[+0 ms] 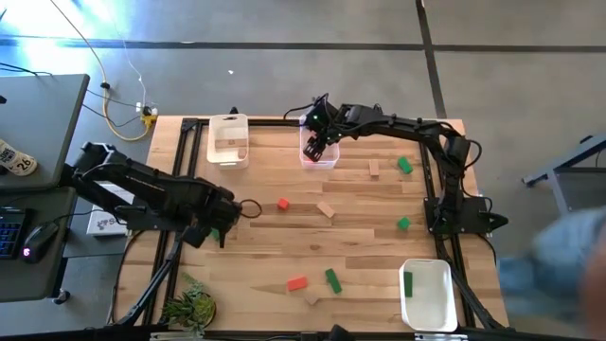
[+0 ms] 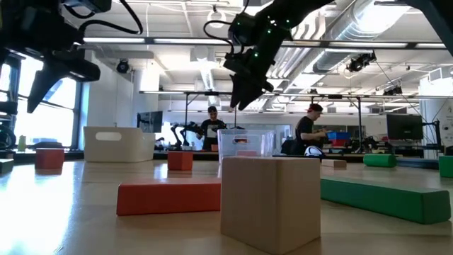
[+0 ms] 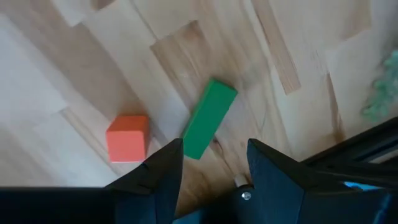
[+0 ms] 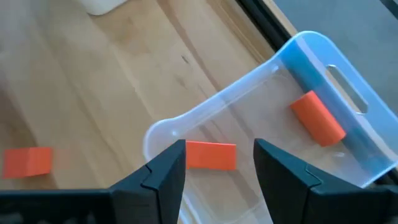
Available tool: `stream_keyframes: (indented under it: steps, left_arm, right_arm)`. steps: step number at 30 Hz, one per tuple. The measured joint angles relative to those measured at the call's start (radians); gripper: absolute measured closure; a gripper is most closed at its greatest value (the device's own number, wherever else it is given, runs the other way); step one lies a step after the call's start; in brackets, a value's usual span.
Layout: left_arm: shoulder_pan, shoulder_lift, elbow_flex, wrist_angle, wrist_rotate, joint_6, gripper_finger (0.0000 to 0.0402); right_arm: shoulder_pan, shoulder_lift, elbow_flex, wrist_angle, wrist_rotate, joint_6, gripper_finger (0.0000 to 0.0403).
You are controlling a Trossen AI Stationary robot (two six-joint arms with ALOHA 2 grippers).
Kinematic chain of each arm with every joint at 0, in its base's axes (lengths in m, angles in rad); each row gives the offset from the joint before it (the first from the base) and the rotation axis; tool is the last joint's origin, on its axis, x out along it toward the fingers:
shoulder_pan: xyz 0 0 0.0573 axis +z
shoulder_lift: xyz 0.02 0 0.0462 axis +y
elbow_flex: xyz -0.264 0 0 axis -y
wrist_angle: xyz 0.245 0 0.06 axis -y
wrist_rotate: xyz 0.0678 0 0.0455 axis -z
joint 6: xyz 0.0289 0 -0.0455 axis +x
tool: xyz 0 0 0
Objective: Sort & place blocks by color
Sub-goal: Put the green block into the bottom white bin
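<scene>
My left gripper (image 1: 216, 230) hangs open above the table's left part, pointing down. A green bar block (image 3: 209, 118) and a red cube (image 3: 127, 138) lie flat on the wood just beyond its fingertips (image 3: 214, 171). My right gripper (image 1: 319, 144) stands open over the clear bin (image 4: 311, 68) at the far middle, with nothing between its fingers (image 4: 214, 163). Two red blocks (image 4: 210, 155) (image 4: 318, 118) lie in that bin. Other red, green and wood blocks lie scattered on the table, among them a red bar (image 1: 297, 283) and a green bar (image 1: 332, 279).
A white bin (image 1: 228, 140) stands at the far left. Another white bin (image 1: 426, 296) at the near right holds a green block (image 1: 408, 282). A small plant (image 1: 192, 308) sits at the near left corner. People stand in the room behind the table.
</scene>
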Motion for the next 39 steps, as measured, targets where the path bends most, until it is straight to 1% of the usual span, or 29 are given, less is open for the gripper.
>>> stream_keyframes:
  steps: [6, 11, 13, 29, 34, 39]
  left_arm:
    - [-0.062, 0.003, -0.059, 0.059, -0.003, -0.004, 0.0234]
    - [-0.102, 0.035, -0.058, 0.125, -0.056, -0.029, 0.0234]
    - [-0.109, 0.050, -0.057, 0.138, -0.061, -0.043, 0.0234]
    - [-0.120, 0.309, -0.057, 0.140, -0.065, -0.051, 0.0234]
    - [-0.120, 0.367, -0.057, 0.142, -0.109, -0.051, 0.0234]
    - [-0.120, 0.423, -0.057, 0.147, -0.116, -0.051, 0.0234]
  right_arm:
    - [0.023, 0.000, 0.000, 0.000, 0.000, 0.001, 0.0229]
    - [0.027, 0.000, 0.000, 0.000, 0.001, 0.018, 0.0229]
    - [0.027, 0.000, 0.000, 0.001, 0.001, 0.019, 0.0229]
    - [0.027, 0.000, 0.000, 0.003, -0.005, 0.042, 0.0229]
    - [0.027, 0.000, 0.000, 0.003, -0.005, 0.045, 0.0229]
    - [0.027, 0.000, 0.000, 0.003, -0.006, 0.045, 0.0229]
